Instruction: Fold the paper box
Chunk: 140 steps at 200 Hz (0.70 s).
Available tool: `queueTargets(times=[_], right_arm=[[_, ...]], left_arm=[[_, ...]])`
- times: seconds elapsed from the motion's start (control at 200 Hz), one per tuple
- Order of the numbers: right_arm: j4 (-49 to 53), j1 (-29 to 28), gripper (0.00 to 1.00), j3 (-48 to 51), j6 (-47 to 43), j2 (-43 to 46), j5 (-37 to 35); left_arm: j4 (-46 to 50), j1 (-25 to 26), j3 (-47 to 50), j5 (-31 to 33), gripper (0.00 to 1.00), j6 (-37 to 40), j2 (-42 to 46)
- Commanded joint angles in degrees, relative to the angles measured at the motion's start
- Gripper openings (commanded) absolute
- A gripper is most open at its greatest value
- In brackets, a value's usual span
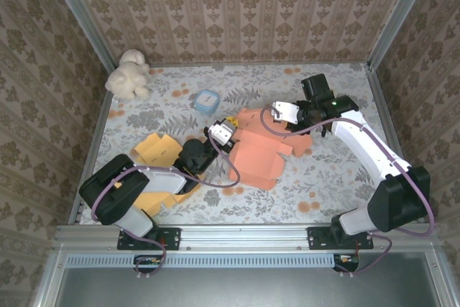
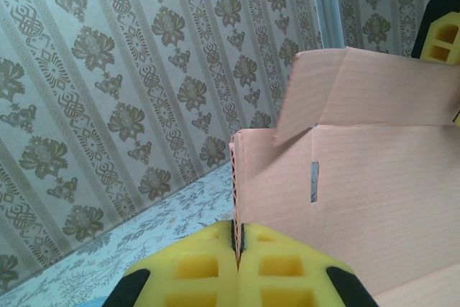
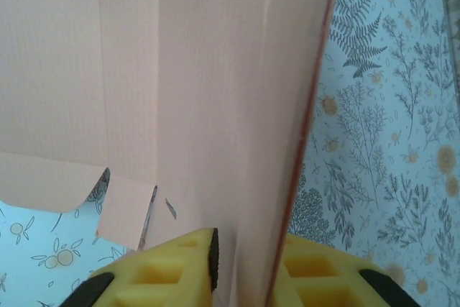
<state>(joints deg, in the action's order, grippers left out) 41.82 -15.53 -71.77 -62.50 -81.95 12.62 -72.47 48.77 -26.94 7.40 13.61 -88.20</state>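
Top external: paper box [image 1: 260, 156] sprawls part-folded, flaps splayed; long axis unclear.

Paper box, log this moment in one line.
paper box: folding unfinished | left gripper: jaws shut on its edge | right gripper: jaws closing on a panel

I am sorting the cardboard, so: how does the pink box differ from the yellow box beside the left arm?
Colour: the pink box is salmon; the yellow box is orange-yellow.
Grip: the left gripper pinches the pink box, and a panel stands between the fingers of the right gripper; the yellow box is in no gripper.
Pose: the pink box has panels raised; the yellow box lies flat.
Both are unfinished cardboard blanks.
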Motion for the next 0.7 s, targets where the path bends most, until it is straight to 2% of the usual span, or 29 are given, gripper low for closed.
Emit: queueTargets(times=[0.0,0.155,0.275,0.36,0.42,0.545,0.695], right_arm=[[-1.73,0.67,0.18,0.93,0.57,1.73,3.2],[-1.42,0.87,0.1,0.86,0.54,1.8,3.28],[-0.88,0.93,0.0,0.5,0.53,1.88,3.54],[0.67,0.94,0.0,-0.33,0.57,1.88,3.53],[2.34,0.87,0.0,-1.22,0.67,1.88,3.08],[4.83,0.83,0.0,-2.71,1.31,1.88,0.65],[7.22,0.68,0.0,-3.84,2.36,1.88,-2.8]], left_arm=[[-2.09,0.44,0.31,-0.99,0.0,-1.57,1.31],[-2.06,0.42,0.18,-0.97,0.0,-1.89,0.96],[-2.06,0.41,0.0,-0.74,0.0,-2.17,0.59],[-2.07,0.39,-0.21,0.37,0.0,-2.92,0.4],[-2.09,0.34,-0.22,1.11,0.08,-3.64,0.49],[-2.02,0.38,0.03,3.29,0.37,-6.45,1.53],[-1.8,0.61,1.59,5.3,0.41,-12.71,5.28]])
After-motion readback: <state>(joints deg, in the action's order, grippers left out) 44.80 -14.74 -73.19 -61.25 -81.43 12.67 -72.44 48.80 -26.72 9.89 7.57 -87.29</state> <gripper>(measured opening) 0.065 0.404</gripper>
